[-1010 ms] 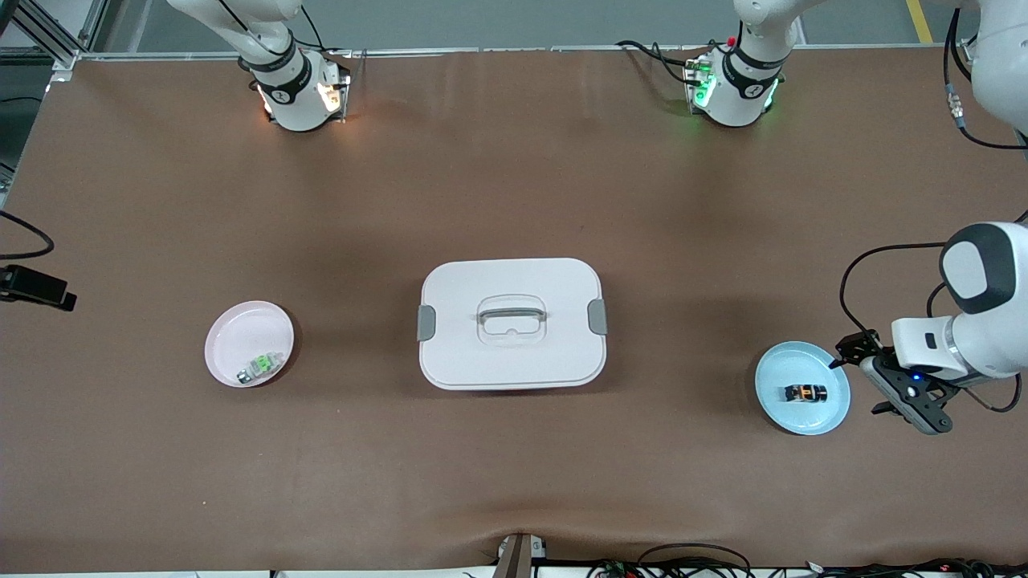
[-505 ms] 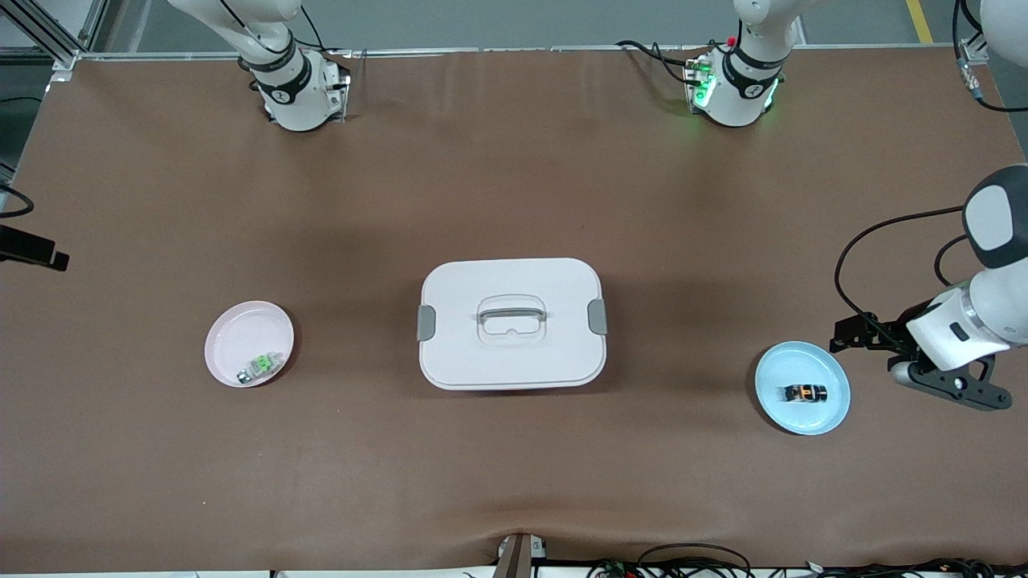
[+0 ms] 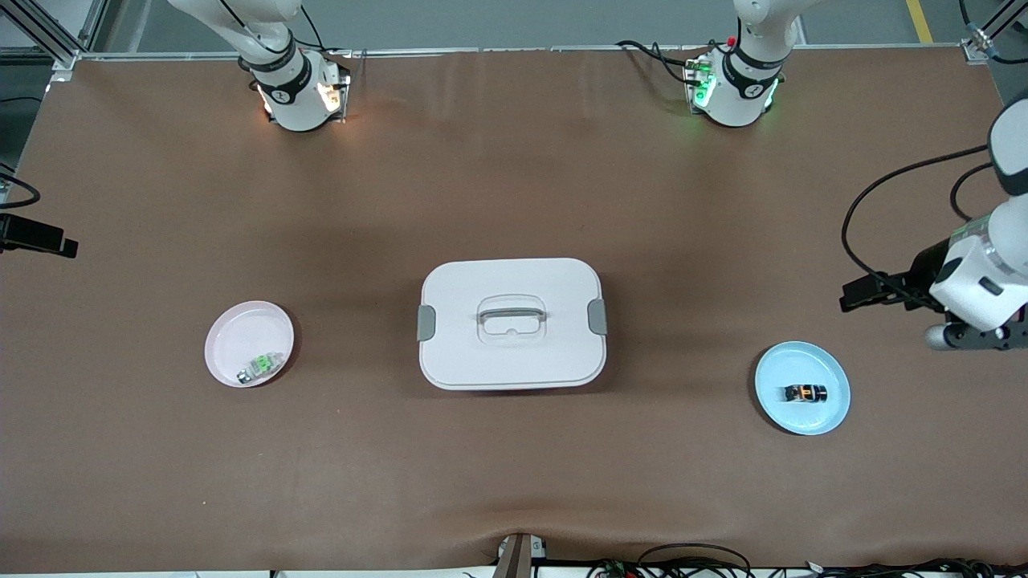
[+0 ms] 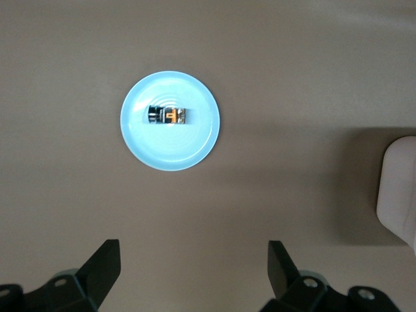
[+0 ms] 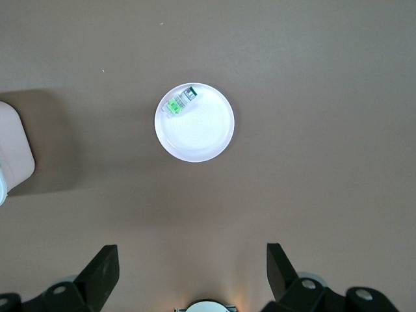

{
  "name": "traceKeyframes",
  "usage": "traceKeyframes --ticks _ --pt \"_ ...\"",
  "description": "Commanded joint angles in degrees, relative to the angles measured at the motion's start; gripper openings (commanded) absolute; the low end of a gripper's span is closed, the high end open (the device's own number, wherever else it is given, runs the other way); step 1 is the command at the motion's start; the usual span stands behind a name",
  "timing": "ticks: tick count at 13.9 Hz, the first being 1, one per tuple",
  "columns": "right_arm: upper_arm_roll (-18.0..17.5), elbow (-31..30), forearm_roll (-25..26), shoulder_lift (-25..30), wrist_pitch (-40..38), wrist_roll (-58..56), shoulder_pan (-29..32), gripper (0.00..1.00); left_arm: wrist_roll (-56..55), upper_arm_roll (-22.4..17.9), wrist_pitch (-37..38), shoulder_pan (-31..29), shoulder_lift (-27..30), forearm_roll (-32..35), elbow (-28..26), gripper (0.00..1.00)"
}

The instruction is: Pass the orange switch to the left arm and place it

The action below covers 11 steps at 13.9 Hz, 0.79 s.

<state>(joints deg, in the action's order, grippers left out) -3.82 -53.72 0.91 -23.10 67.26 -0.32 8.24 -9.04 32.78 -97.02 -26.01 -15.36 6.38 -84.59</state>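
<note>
The orange switch (image 3: pixel 805 392) lies in the blue plate (image 3: pixel 771 376) toward the left arm's end of the table; the left wrist view shows the switch (image 4: pixel 168 116) in the plate (image 4: pixel 170 148) too. My left gripper (image 4: pixel 193 260) is open and empty, up in the air over bare table beside the blue plate (image 3: pixel 976 335). My right gripper (image 5: pixel 192 263) is open and empty, high over the table near the pink plate (image 5: pixel 201 133); only a black part of that hand (image 3: pixel 36 235) shows at the front view's edge. The white box (image 3: pixel 511 323) stands mid-table.
The pink plate (image 3: pixel 241 329) toward the right arm's end holds a small green-and-white part (image 3: pixel 261 367), also seen in the right wrist view (image 5: pixel 179 102). A corner of the box shows in both wrist views (image 4: pixel 398 188) (image 5: pixel 13 149). Cables run along the table's front edge.
My left gripper has drawn away from the blue plate toward the robot bases and its table end. The black part of the right hand has shifted toward the bases. The switch has not moved.
</note>
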Motion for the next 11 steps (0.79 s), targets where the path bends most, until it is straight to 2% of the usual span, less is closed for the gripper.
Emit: traceKeyframes --ticks 1,3,5,8,9,11 --pt "-0.05 -0.42 0.06 1.22 0.41 0.59 1.16 1.00 -0.46 -0.25 1.48 -0.62 4.45 1.00 -1.36 1.00" --pt "0.04 -0.42 0.23 1.48 1.99 0.85 0.99 1.00 -0.19 -3.58 1.65 2.34 5.78 3.44 -1.97 1.00" --pt "-0.05 -0.51 -0.30 1.83 2.61 1.29 1.25 1.00 -0.02 -12.08 1.66 11.20 7.36 5.48 -2.77 1.00" --pt "-0.14 -1.21 -0.03 3.33 2.96 1.11 0.55 1.00 1.03 -15.71 4.46 15.09 9.81 4.78 -3.29 1.00" --pt "-0.23 -1.30 -0.64 3.33 2.44 0.68 0.72 1.00 1.21 -18.08 4.99 17.72 11.65 4.69 -5.04 1.00" --pt "-0.23 -4.18 -0.65 5.07 2.86 0.59 0.46 1.00 1.21 -19.85 4.91 19.33 15.17 2.86 -8.29 1.00"
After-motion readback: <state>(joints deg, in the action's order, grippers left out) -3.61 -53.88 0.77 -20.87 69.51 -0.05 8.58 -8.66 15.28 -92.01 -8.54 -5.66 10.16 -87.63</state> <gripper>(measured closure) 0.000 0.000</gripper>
